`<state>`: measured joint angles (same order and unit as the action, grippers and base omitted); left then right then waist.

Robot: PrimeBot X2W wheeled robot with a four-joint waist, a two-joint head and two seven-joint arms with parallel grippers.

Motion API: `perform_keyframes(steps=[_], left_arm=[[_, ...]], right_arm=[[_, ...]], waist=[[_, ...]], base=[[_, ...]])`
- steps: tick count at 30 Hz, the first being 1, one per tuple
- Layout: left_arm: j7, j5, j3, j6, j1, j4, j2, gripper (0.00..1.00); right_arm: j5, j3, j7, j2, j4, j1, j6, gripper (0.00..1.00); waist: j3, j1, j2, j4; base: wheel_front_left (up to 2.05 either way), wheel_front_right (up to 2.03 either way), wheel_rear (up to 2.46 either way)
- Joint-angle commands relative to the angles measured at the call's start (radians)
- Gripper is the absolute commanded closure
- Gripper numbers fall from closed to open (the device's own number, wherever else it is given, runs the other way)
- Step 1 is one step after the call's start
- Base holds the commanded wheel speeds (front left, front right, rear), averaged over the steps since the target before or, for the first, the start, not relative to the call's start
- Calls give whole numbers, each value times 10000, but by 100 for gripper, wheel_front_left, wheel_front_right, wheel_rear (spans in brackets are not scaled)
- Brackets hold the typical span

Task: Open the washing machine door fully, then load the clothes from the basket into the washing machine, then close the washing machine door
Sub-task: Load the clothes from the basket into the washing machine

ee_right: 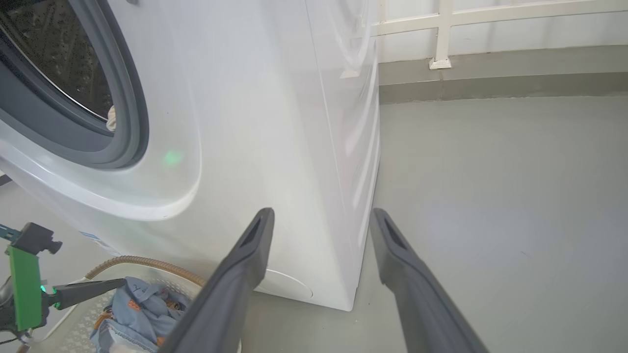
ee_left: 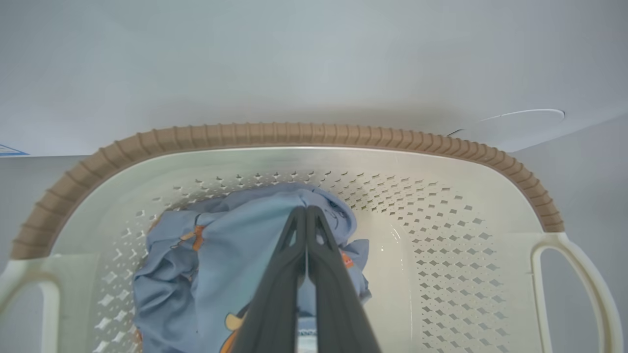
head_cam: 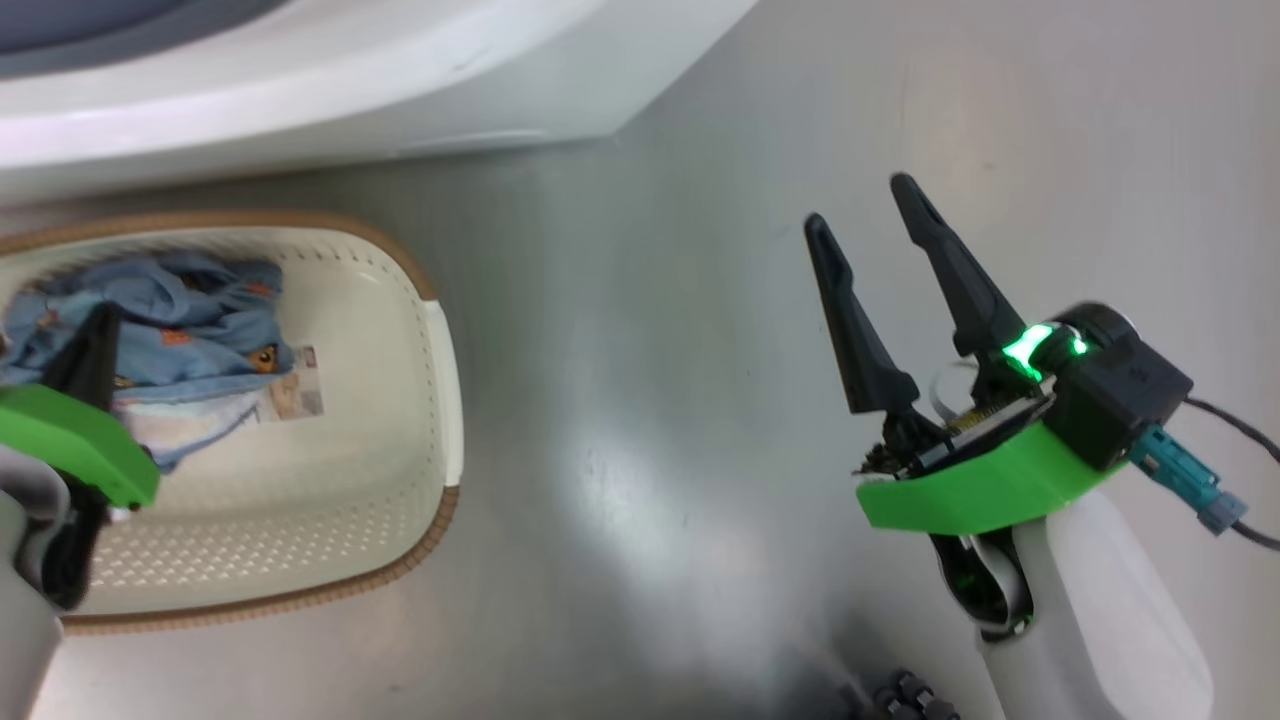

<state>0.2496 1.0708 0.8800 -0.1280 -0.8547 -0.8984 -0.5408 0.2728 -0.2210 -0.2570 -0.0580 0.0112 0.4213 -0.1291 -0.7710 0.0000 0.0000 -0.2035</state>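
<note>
Blue clothes [head_cam: 190,320] lie beneath the left claw [head_cam: 92,345] in the basket [head_cam: 440,400], not yet loaded; the right claw [head_cam: 858,205] hangs wide, well apart. Left wrist: that claw is pinched together, apparently gripping nothing. Right wrist: the washer [ee_right: 274,122] stands ahead, its drum [ee_right: 64,63] uncovered, a pale scrap [ee_right: 111,119] inside. I judge the door is open.

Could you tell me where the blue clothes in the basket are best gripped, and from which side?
Grip the raised fold atop the clothes, coming down from above: the bundle lies low in the basket, whose tall walls block a sideways approach, and that bunched ridge suits a pinch.
</note>
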Motion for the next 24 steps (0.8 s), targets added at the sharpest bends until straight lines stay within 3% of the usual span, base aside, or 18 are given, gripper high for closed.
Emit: perform_keyframes(steps=[1, 16, 24], left_arm=[[121, -254, -572, -27, 388, 160, -370, 100], [121, -2803, -3986, -27, 2762, 1690, 626, 100], [122, -3812, -5203, -27, 4090, 2785, 1096, 100]], right_arm=[[-134, -139, -48, 78, 149, -625, -16, 0], [-18, 388, -48, -340, -193, -1796, -16, 0], [301, 573, -48, -742, -355, -2542, -16, 0]], waist=[[662, 0, 0, 267], [2969, 0, 0, 728], [4179, 0, 0, 906]], base=[[0, 0, 0], [0, 0, 0], [0, 0, 0]])
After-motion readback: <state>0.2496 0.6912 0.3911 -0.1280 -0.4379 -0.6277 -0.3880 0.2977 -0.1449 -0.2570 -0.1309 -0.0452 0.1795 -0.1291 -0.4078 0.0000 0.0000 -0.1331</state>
